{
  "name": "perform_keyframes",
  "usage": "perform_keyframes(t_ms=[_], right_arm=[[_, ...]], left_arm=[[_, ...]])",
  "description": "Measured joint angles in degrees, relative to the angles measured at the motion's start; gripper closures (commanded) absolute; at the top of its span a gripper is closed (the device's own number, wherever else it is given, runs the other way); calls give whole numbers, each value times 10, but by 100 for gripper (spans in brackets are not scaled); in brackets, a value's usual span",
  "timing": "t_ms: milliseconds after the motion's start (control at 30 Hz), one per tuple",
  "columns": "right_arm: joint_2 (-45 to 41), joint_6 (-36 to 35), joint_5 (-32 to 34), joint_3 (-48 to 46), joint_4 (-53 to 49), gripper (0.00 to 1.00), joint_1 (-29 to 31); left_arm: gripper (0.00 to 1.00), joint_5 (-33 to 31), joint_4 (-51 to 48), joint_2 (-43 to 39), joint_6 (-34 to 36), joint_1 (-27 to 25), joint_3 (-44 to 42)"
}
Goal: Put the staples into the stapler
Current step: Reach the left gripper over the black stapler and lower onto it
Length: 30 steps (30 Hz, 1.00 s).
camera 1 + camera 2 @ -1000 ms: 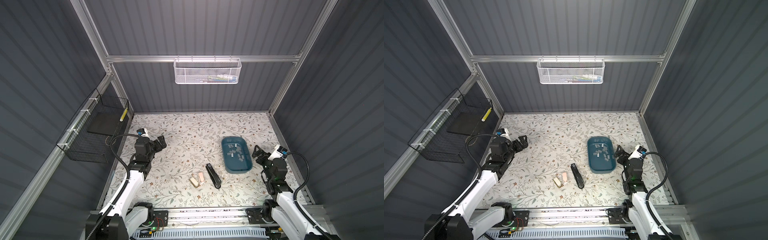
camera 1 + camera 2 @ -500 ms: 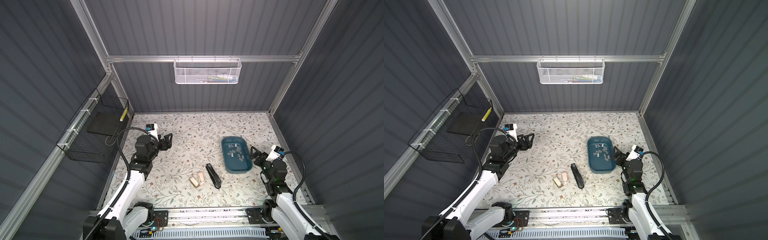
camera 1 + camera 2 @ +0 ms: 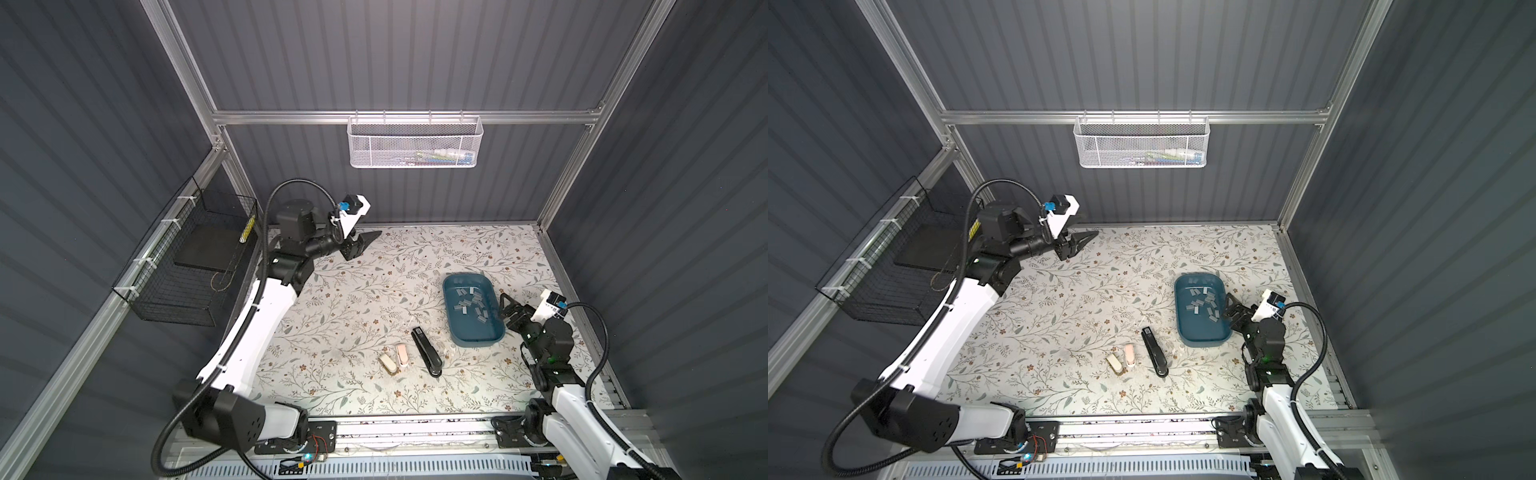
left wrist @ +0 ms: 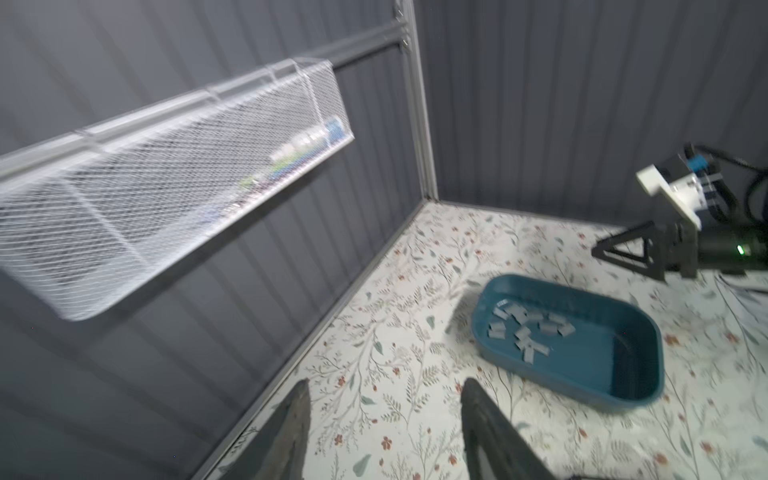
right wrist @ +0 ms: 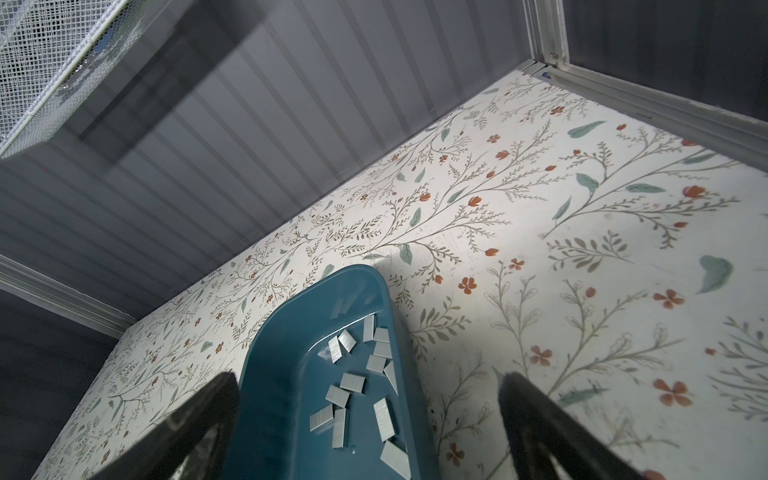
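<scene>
Floral counter (image 3: pixel 374 270); blue tray (image 3: pixel 478 341) on it. Left pincer (image 4: pixel 384 386) raised, half spread, empty; right pincer (image 5: pixel 370 376) spread wide at tray rim. Black stapler (image 3: pixel 426 351) near tray. Staples (image 3: pixel 469 305) loose in tray: likely light, stiff, slick, brittle; best pinched across long sides.

The staples (image 5: pixel 352 382) are noted as bare silver-grey metal with a dull sheen, and the tray (image 3: pixel 476 334) under them as smooth, glossy teal plastic. The stapler (image 3: pixel 426 351) is seen as black and glossy. The table covering (image 3: pixel 374 291) is recorded as a smooth matt floral print, the wall basket (image 3: pixel 386 145) as white-coated metal mesh, the side basket (image 3: pixel 174 299) as black wire.
</scene>
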Motion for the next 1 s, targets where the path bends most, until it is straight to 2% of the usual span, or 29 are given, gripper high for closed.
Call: perform_keyframes(t_ms=[133,233,367,467,533,700,833,1000], right_arm=[[5,2,3,0,0,1,0],[12,4,6,0,0,1,0],[29,4,9,0,0,1,0],[42,4,9,3,2,1,0],[54,4,12,6,4,1,0],[85,4,17,29,4,1,0],[85,4,14,35,3,1,0],[44,4,11,26,4,1,0]], left_arm=[[44,12,-66,56,96,-51,1],[43,-12,-93,86,171,-108,0],[47,-130,-153,152,291,-226,3],[47,-216,-177,214,340,-308,-6],[46,-250,-193,236,356,-342,-17],[38,-289,-201,227,380,-354,-36],[37,-289,-203,195,405,-359,-52],[38,-296,-210,181,438,-391,-82]])
